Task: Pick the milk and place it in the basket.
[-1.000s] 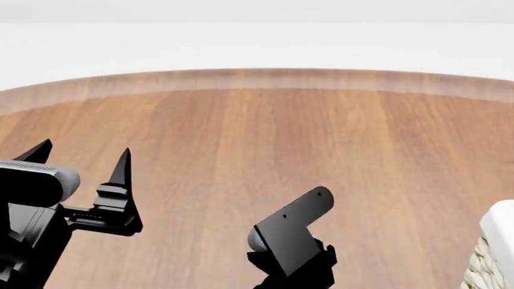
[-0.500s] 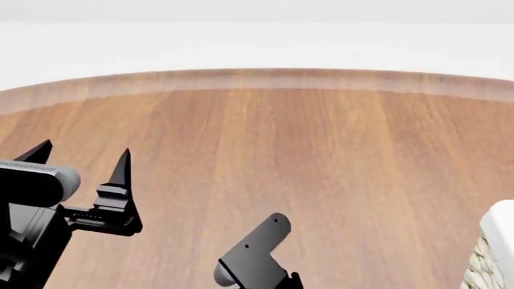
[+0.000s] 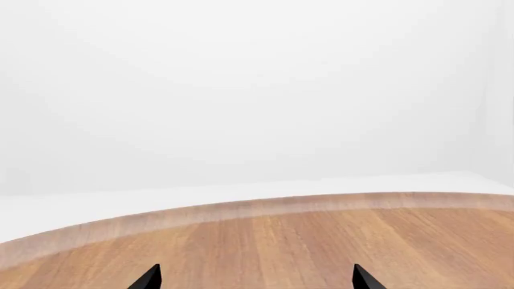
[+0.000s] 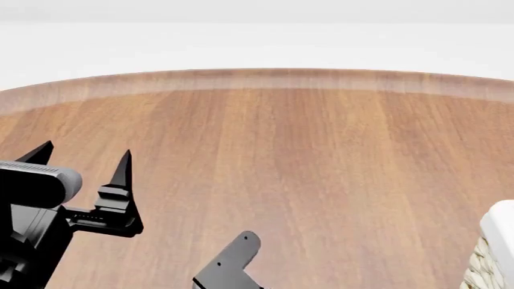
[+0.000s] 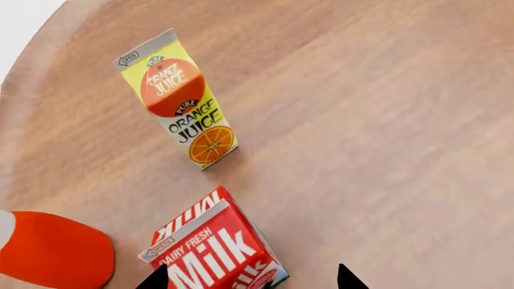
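Observation:
The milk (image 5: 210, 248), a red carton with white "Milk" lettering, shows only in the right wrist view, standing on the wooden table. My right gripper (image 5: 251, 280) is open; the carton sits between its two fingertips, nearer one of them, with no contact showing. In the head view only a black bracket of the right arm (image 4: 231, 265) shows at the bottom edge, and the milk is hidden. My left gripper (image 4: 80, 158) is open and empty above the table at the left; it also shows in the left wrist view (image 3: 255, 280). A corner of the basket (image 4: 495, 250) shows at the right edge.
An orange-yellow "Orange Juice" carton (image 5: 178, 99) stands beyond the milk. A rounded orange-red object (image 5: 52, 256) lies beside the milk. The round wooden table (image 4: 321, 150) has its far curved edge (image 4: 265, 78) against a white background.
The right arm's black bracket has moved down and to the left in the head view, sinking toward the bottom edge. The left arm has not moved.

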You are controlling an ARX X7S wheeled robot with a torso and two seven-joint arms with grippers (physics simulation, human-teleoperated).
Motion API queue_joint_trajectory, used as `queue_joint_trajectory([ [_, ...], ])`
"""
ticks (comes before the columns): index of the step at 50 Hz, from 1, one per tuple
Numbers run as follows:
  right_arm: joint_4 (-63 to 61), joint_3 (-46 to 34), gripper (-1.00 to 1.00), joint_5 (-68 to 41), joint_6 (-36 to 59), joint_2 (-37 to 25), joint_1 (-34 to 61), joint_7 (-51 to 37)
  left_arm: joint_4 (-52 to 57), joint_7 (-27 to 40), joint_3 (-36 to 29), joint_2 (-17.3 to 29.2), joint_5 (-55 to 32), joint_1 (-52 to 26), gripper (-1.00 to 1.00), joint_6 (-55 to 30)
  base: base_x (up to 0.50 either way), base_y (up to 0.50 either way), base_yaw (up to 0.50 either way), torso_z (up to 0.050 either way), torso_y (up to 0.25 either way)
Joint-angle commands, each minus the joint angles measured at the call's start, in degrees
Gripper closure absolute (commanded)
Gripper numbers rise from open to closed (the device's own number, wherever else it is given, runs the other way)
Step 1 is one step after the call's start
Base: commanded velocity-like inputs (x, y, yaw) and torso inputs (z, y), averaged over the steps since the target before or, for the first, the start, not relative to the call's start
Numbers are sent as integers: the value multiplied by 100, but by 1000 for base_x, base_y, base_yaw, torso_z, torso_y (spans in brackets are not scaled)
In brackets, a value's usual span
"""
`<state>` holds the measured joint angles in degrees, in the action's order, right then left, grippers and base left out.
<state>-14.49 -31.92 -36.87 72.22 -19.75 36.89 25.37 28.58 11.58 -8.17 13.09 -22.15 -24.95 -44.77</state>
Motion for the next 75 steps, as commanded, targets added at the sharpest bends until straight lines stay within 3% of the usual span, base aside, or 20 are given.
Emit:
queue_joint_trajectory([
  [1, 223, -480, -100, 68, 284, 80, 313, 63, -19, 26, -35, 15, -22, -16, -100, 12, 0, 0, 0, 0, 0],
  [34, 502, -1598, -100, 126, 654, 439, 807, 161, -137, 62, -99, 72, -89, 15, -100, 125, 0, 0, 0, 0, 0],
  [61, 572, -2109, -100, 490, 805, 444, 1049, -320, -168, 127, -270, 99, -90, 73, -100, 208, 0, 0, 0, 0, 0],
  [75, 293, -2233, -100, 356, 603, 403, 1159, -133, -203, 148, -291, 133, -125, 85, -100, 252, 0, 0, 0, 0, 0],
])
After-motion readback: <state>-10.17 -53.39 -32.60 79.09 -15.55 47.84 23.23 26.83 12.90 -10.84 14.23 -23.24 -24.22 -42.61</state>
